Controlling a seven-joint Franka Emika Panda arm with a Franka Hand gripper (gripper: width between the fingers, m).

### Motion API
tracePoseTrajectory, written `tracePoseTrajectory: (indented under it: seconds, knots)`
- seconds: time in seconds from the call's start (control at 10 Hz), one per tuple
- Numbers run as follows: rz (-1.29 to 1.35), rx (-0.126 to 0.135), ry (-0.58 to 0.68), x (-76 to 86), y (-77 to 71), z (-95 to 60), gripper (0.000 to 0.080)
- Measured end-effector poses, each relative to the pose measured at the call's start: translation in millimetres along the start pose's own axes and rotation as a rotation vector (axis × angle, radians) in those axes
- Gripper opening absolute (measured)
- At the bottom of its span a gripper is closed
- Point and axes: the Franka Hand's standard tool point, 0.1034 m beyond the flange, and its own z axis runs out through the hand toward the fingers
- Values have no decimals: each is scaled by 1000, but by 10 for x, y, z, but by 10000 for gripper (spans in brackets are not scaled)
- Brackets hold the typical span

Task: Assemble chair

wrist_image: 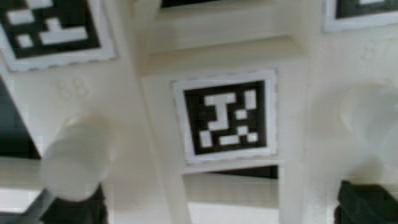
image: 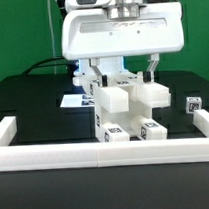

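Black worktop, green backdrop behind. Partly built chair tipped over against the white border frame, midway along the worktop edge nearest the exterior camera. Wide-open tool straddling it, fingers flanking a tagged piece, gripping nothing.

No legible words or brands; number 68 embossed on a white piece. Black-and-white square tags: on white chair parts, another on marker board. Coded patterns, not readable text.

matte white chair pieces, square-tagged, clustered together, tipped over
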Motion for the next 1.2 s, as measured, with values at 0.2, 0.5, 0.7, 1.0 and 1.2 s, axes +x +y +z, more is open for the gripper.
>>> tracePoseTrajectory:
  seconds: [0.2,0.5,0.7,1.0,1.2]
  knots:
    - [-11,-1,14,140,-30,21,649]
    - [5,3,15,135,-85,-24,649]
    - [72,15,0,-81,-177,-125,649]
    - [229,31,-28,-386,-368,-247,649]
    - [218,27,-32,-432,-430,-183,649]
